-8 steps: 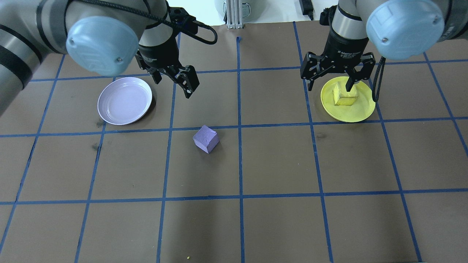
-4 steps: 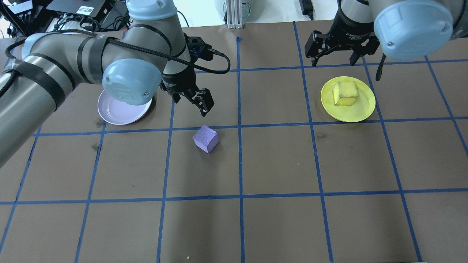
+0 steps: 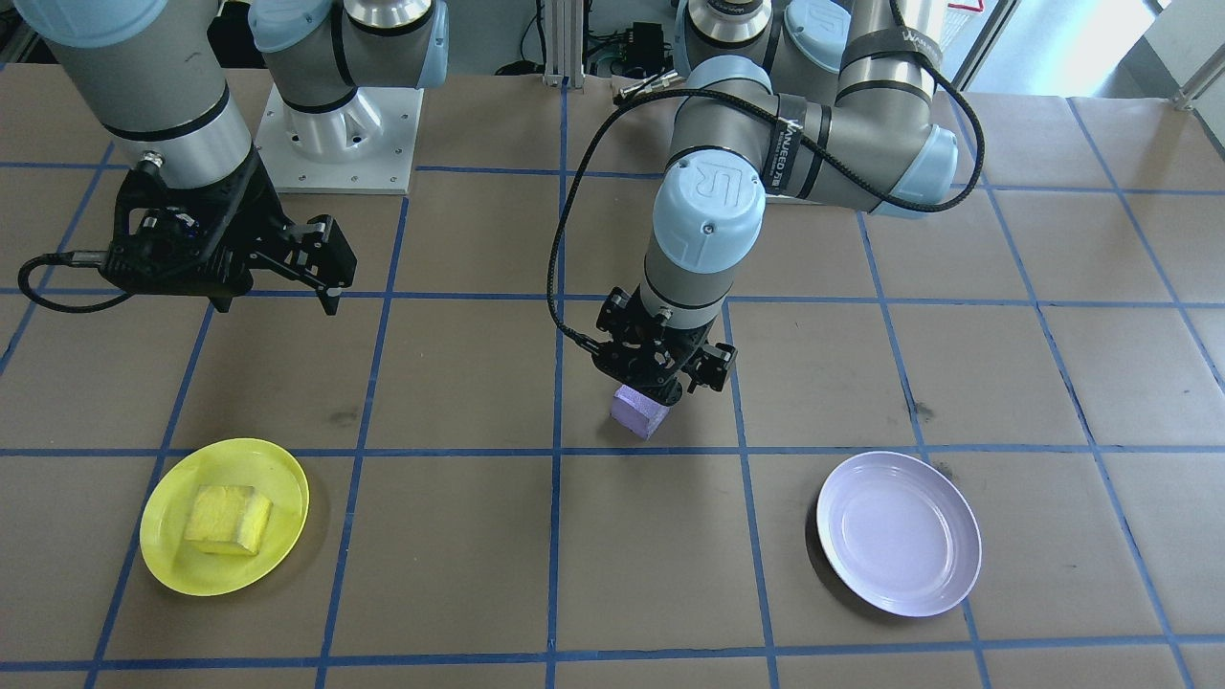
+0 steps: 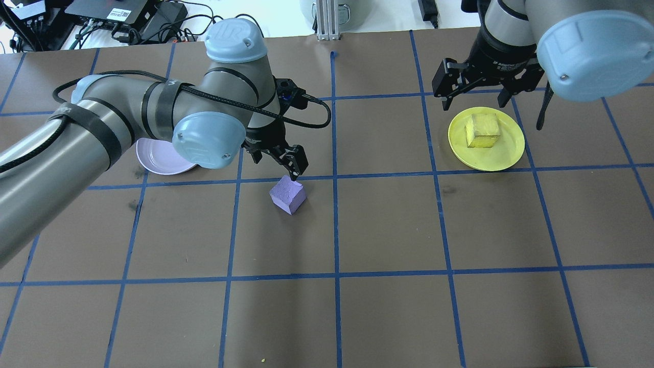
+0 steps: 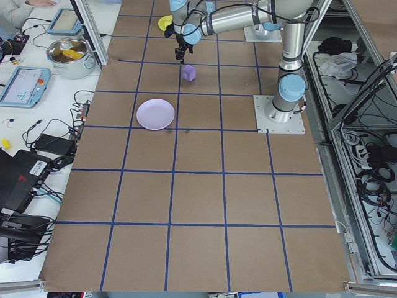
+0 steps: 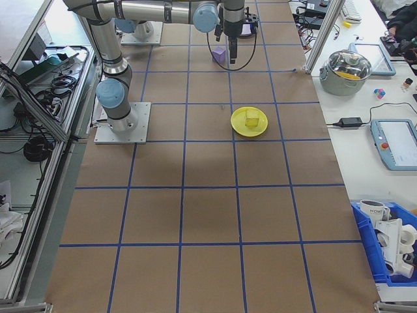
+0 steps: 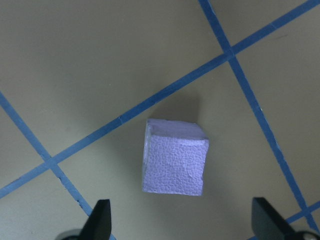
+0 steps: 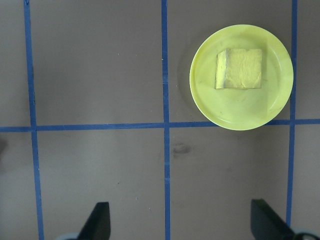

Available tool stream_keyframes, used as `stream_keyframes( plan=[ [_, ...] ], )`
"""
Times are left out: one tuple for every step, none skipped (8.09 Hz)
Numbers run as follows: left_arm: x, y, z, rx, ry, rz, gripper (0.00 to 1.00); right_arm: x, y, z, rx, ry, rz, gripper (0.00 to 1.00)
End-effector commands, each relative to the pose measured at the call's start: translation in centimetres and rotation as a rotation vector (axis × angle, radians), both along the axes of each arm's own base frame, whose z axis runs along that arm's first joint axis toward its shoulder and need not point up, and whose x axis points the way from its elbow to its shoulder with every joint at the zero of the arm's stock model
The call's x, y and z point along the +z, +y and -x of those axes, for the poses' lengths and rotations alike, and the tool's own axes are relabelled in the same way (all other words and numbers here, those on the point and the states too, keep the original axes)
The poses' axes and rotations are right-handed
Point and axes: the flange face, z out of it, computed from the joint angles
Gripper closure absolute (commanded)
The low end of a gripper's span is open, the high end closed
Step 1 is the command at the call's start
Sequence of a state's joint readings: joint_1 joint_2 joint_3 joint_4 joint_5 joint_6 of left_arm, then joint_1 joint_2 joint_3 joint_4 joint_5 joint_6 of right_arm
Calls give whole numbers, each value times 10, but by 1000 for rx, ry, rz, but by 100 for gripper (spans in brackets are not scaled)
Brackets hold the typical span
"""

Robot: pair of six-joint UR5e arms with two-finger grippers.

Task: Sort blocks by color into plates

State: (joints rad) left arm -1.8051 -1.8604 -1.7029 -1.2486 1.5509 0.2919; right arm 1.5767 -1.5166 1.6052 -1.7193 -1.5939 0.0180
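1. While the yellow block [image 4: 482, 130] sits sorted in the yellow plate [image 4: 506, 153], the right gripper [image 4: 479, 87] hangs spread, empty.
2. Left gripper [image 4: 278, 158], fingers apart, hovers over the purple block [image 4: 287, 194] on the table, ready to straddle it; the lavender plate [image 3: 900, 532] waits nearby.

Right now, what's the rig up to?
It is sorting blocks by color. The yellow block already lies in the yellow plate, and the right gripper is open above the plate's far edge. The left gripper, open, hovers over the purple block, which sits on the table, not yet grasped. The lavender plate is empty.
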Motion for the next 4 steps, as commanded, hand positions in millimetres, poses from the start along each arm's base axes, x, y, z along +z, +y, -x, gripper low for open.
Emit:
stream_keyframes(
  plan=[
    [-25, 3, 14, -31, -11, -38, 0, -4, 10, 0, 15, 4, -27, 0],
    [-37, 5, 13, -31, -15, -63, 0, -3, 9, 0, 36, 5, -19, 0],
    [-52, 12, 12, -33, -20, -93, 0, -3, 9, 1, 64, 8, -20, 0],
    [-59, 13, 11, -50, -17, -89, 0, -3, 9, 0, 73, 8, -20, 0]
  ],
)
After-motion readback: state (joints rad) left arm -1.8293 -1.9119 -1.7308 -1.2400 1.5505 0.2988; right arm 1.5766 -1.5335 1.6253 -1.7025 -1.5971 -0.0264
